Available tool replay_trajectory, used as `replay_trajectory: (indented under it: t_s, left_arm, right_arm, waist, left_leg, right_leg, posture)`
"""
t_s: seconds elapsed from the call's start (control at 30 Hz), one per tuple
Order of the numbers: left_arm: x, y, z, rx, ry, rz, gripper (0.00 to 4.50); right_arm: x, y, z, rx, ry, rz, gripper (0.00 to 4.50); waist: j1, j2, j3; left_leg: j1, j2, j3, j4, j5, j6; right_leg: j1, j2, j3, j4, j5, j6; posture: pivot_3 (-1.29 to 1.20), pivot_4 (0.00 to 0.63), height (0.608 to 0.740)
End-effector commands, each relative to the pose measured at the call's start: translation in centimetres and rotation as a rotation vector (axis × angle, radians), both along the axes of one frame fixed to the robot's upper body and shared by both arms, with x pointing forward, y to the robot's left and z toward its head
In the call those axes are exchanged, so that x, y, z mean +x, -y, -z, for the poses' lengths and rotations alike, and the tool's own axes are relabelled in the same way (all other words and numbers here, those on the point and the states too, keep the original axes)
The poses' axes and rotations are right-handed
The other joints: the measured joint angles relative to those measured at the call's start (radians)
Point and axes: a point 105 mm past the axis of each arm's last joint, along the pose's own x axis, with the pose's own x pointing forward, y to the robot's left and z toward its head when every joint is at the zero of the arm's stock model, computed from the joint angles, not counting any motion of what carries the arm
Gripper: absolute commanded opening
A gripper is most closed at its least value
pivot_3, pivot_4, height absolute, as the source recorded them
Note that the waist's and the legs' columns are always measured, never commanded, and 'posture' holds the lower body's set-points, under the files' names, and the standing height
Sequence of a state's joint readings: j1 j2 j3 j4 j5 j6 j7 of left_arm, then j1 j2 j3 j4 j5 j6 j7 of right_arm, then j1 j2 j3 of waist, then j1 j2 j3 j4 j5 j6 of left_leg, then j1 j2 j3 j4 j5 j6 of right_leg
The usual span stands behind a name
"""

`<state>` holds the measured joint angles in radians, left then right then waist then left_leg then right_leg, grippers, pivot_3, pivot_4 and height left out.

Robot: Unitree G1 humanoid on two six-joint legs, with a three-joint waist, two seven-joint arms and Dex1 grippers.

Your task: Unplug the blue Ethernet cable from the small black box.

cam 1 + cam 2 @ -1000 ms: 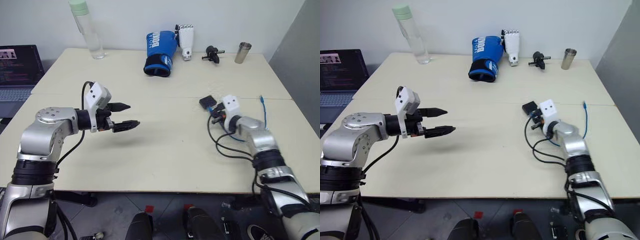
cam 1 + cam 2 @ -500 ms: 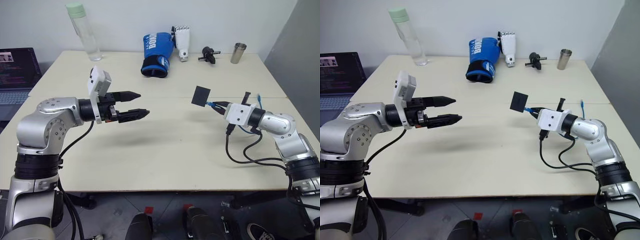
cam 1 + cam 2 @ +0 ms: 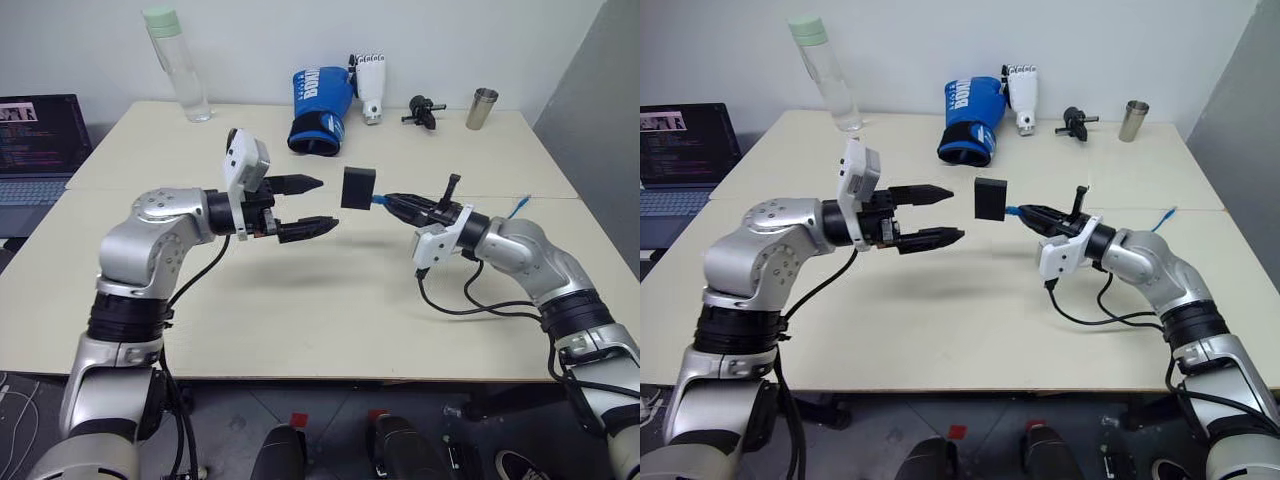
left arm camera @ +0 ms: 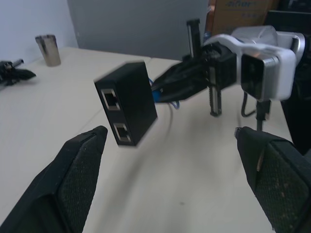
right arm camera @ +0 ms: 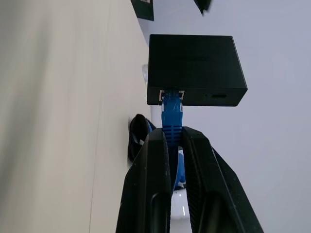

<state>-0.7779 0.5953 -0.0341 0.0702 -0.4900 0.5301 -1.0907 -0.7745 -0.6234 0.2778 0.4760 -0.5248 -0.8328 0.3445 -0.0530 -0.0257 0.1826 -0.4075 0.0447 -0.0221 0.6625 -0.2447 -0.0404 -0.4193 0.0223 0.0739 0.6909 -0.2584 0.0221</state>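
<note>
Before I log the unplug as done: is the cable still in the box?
Still in. The blue plug sits in the box's port, and the right gripper pinches the cable just behind it.

Blue cable pinched, box still plugged in

The blue Ethernet cable (image 5: 171, 127) is clamped just behind its plug between the two black fingers (image 5: 148, 194) of the right gripper (image 5: 172, 138), rising from the lower centre; the plug is seated in the small black box (image 5: 194, 68) at upper centre, with the pale table (image 5: 58, 121) seen at left.
</note>
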Motion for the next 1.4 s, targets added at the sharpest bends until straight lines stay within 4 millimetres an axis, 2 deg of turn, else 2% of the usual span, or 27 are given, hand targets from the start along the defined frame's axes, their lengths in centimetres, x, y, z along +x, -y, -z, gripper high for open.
replay_trajectory:
  t_s: [0.03, 0.33, 0.5, 0.77, 0.87, 0.93, 1.27, 1.33, 1.4]
  left_arm:
    - [0.5, 0.6, -1.7, -0.009, 0.099, 0.012, 4.5]
    - [1.4, 1.5, -1.2, -0.01, 0.104, 0.036, 4.5]
    - [1.1, 2.0, -1.2, -0.009, 0.097, 0.076, 3.65]
    - [1.1, 2.1, -2.0, -0.018, 0.097, 0.091, 1.9]
    - [0.8, 2.0, -1.8, -0.01, 0.09, 0.101, 1.1]
    - [0.7, 1.9, -1.6, -0.006, 0.085, 0.102, 0.79]
    - [1.1, 1.3, -1.3, 0.006, 0.055, 0.077, 0.78]
    - [1.2, 1.2, -1.2, -0.005, 0.028, 0.078, 0.78]
    - [1.2, 0.9, -0.9, -0.011, -0.006, 0.085, 0.78]
  right_arm:
    - [-0.7, -0.7, -1.7, 0.029, 0.063, -0.048, 0.11]
    - [-1.6, -2.0, -3.0, 0.07, 0.111, -0.103, 0.11]
    - [-1.7, -2.4, -3.4, 0.078, 0.122, -0.114, 0.11]
    - [-1.5, -2.0, -3.0, 0.079, 0.11, -0.101, 0.11]
    - [-1.4, -1.7, -3.0, 0.089, 0.105, -0.09, 0.11]
    - [-1.3, -1.6, -3.1, 0.095, 0.105, -0.087, 0.11]
    - [-1.1, -1.5, -3.1, 0.109, 0.058, -0.083, 0.11]
    - [-1.3, -1.7, -3.1, 0.139, 0.001, -0.094, 0.81]
    - [-1.7, -2.0, -3.2, 0.149, -0.058, -0.119, 1.17]
  waist:
    - [0.0, 0.0, 0.0]
    - [-0.003, 0.0, 0.0]
    - [-0.002, 0.0, 0.0]
    - [-0.002, 0.0, 0.0]
    - [-0.002, 0.0, 0.0]
    - [-0.002, 0.0, 0.0]
    - [-0.002, 0.0, 0.0]
    - [-0.003, 0.0, 0.0]
    - [-0.003, 0.0, 0.0]
  left_leg:
    - [0.0, 0.0, 0.0, 0.0, 0.0, 0.0]
    - [0.0, 0.0, 0.0, 0.0, 0.0, 0.0]
    - [0.0, 0.0, 0.0, 0.0, 0.0, 0.0]
    - [0.0, 0.0, 0.0, 0.0, 0.0, 0.0]
    - [0.0, 0.0, -0.001, 0.0, 0.0, 0.0]
    - [0.0, 0.0, -0.001, 0.0, 0.0, 0.0]
    - [0.0, 0.0, -0.001, 0.0, 0.0, 0.0]
    - [0.0, 0.0, -0.001, 0.0, 0.0, 0.0]
    - [0.0, 0.0, -0.001, 0.0, 0.0, 0.0]
  right_leg:
    - [0.0, 0.0, 0.0, 0.0, 0.0, 0.0]
    - [0.0, 0.0, 0.0, 0.001, 0.0, 0.0]
    - [0.0, 0.0, 0.0, 0.001, 0.0, 0.0]
    - [0.0, 0.0, 0.0, 0.001, 0.0, 0.0]
    - [0.0, 0.0, 0.0, 0.001, 0.0, 0.0]
    - [0.0, 0.0, 0.0, 0.001, 0.0, 0.0]
    - [0.0, 0.0, 0.0, 0.001, 0.0, 0.0]
    - [0.0, 0.0, 0.0, 0.001, 0.0, 0.0]
    - [0.0, 0.0, 0.0, 0.001, 0.0, 0.0]
  posture:
    - [0.0, 0.15, 0.74]
    - [0.0, 0.15, 0.74]
    - [0.0, 0.15, 0.74]
    - [0.0, 0.15, 0.74]
    - [0.0, 0.15, 0.74]
    - [0.0, 0.15, 0.74]
    - [0.0, 0.15, 0.74]
    - [0.0, 0.15, 0.74]
    - [0.0, 0.15, 0.74]
